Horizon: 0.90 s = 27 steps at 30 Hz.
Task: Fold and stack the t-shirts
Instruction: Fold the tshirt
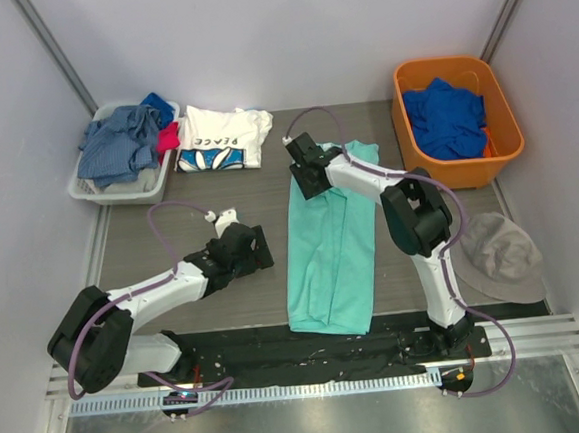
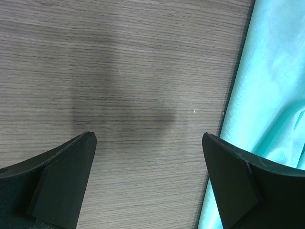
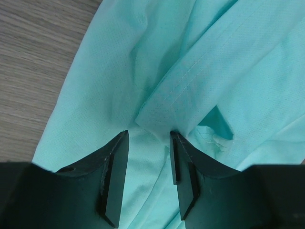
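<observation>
Bright, even light; soft shadow on table (image 2: 143, 71) under left tool (image 2: 150, 138)

We see bare worktop (image 1: 132, 249) left of the mint t-shirt (image 1: 328, 264). The left end effector (image 2: 148, 137) hangs over it, jaws spread wide with nothing between them, the shirt's edge just beside one finger. Along the far edge a white basket (image 1: 117, 197), the white t-shirt (image 1: 221, 137) and an orange bin (image 1: 467, 174) stand in the way. A grey hat (image 1: 498, 255) takes the right side. The right arm (image 1: 367, 175) stretches across the shirt's far end.
</observation>
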Each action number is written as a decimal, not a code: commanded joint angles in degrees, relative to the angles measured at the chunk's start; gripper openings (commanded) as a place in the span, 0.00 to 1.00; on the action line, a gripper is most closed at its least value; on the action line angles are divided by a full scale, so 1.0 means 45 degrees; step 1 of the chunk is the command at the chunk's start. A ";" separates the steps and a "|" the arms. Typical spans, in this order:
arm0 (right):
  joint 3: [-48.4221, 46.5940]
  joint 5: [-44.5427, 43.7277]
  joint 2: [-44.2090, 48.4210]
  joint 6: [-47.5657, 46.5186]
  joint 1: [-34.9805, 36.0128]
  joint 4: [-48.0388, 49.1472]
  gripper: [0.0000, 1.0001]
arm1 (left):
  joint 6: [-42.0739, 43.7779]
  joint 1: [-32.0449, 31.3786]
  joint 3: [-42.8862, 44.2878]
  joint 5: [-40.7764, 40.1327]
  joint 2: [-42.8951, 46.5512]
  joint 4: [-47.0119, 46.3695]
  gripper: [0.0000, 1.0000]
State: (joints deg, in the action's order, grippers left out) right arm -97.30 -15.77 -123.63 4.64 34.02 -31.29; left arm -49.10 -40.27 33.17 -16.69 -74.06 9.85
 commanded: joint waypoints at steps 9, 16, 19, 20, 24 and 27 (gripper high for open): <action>-0.0664 -0.0246 -0.0612 -0.0153 0.0018 0.0234 0.47 | 0.0013 -0.0035 -0.0105 -0.0178 0.0091 -0.0352 1.00; -0.0644 -0.0460 -0.0709 -0.0114 -0.0001 0.0351 0.30 | 0.0013 -0.0035 -0.0144 -0.0198 0.0091 -0.0352 1.00; -0.0644 -0.0480 -0.0729 -0.0036 -0.0060 0.0371 0.17 | -0.0006 -0.0035 -0.0202 -0.0217 0.0188 -0.0333 1.00; -0.0625 -0.0538 -0.0729 -0.0017 -0.0079 0.0390 0.09 | 0.0013 -0.0035 -0.0203 -0.0217 0.0189 -0.0313 1.00; -0.0392 -0.0850 -0.0437 0.0158 -0.0119 0.0527 0.01 | -0.0006 -0.0035 -0.0281 -0.0256 0.0344 -0.0294 1.00; -0.0099 -0.1220 0.0070 0.0354 -0.0158 0.0703 0.01 | -0.0026 -0.0035 -0.0300 -0.0237 0.0365 -0.0255 1.00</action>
State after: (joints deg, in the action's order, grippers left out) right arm -98.15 -17.76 -126.80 4.91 33.87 -30.55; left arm -49.10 -40.27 32.10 -16.73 -74.04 9.85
